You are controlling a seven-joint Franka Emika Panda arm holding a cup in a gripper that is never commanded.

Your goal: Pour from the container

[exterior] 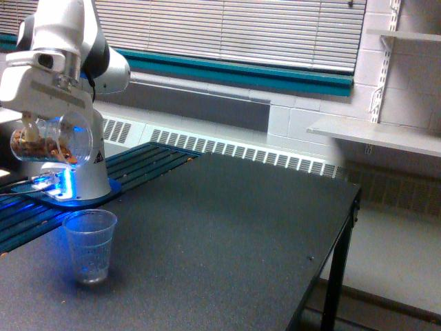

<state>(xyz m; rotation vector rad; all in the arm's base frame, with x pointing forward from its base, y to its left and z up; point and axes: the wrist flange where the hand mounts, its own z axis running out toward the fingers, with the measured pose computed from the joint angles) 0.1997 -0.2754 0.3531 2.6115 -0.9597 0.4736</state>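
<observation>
Gripper (pixel 43 117) hangs at the exterior view's left, clamped on the container (pixel 52 140) above the table (pixel 227 234). Table is dark, speckled; behind it a radiator grille (pixel 241 153), closed blinds (pixel 234 31), and shelves (pixel 375 131) at right. Count: 1 container, 1 small cup (pixel 89 245), upright on the table below it. Container is clear, wide, tipped sideways, w/ brown bits inside.

You can see one of the gripper's (pixel 49 118) fingers under the white hand, through the container. At nine o'clock the picture's edge cuts off the table (pixel 227 234). The brown bits inside are too blurry to name.
</observation>
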